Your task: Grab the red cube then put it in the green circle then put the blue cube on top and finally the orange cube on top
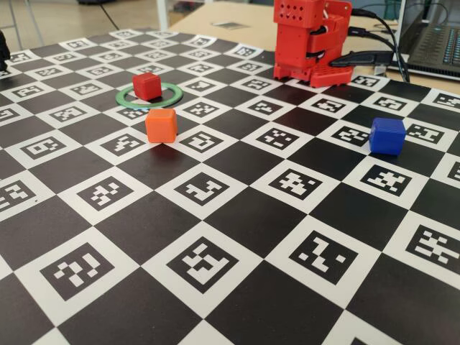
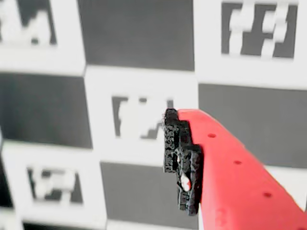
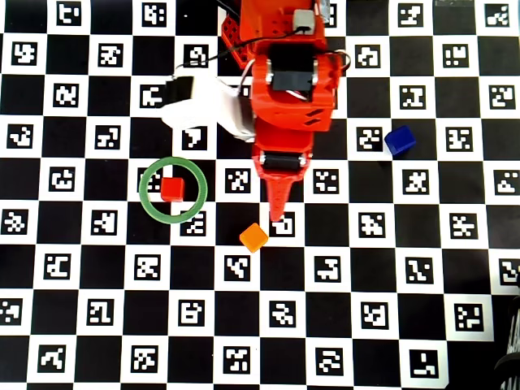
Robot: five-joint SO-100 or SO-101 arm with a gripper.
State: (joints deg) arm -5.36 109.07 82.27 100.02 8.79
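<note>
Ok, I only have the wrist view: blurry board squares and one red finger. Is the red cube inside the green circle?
Observer: Yes. In the overhead view the red cube sits inside the green circle, clear of its rim.
Operator: And where is the blue cube?
Observer: The blue cube stands alone on the board at the right of the overhead view, well apart from the arm and the other cubes.
Operator: Is anything close to the gripper?
Observer: The orange cube lies just below and left of the tip of the gripper in the overhead view, not touching it. The gripper looks shut and empty.
</note>
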